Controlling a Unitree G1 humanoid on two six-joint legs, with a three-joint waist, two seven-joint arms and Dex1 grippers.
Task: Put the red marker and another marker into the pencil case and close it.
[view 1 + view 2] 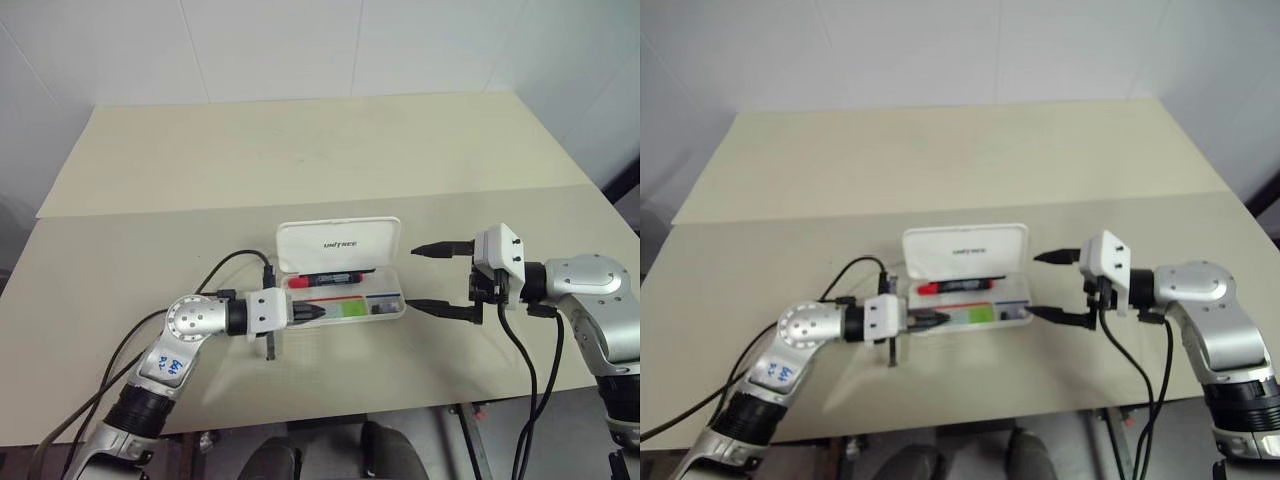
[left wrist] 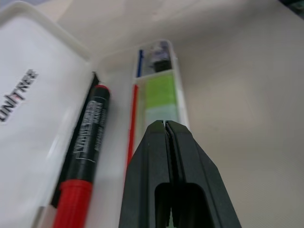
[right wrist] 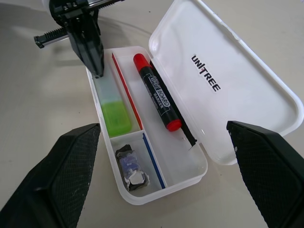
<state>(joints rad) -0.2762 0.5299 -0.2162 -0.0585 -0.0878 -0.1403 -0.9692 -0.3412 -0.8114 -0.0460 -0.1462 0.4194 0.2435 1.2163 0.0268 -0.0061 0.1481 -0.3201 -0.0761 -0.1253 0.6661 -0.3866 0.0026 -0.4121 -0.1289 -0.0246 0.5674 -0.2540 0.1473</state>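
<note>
We see red marker (image 3: 156,92) & green block (image 3: 114,111) inside open pencil case (image 3: 247,90); left hand (image 1: 318,312) clenched, empty, over the case's left end; right hand (image 1: 432,279) released.

A pale beige bench (image 1: 150,250) with a seam running across it; white walls (image 1: 300,45) behind; a small dark grey-purple block (image 3: 130,166) with crumpled wrapping.
</note>
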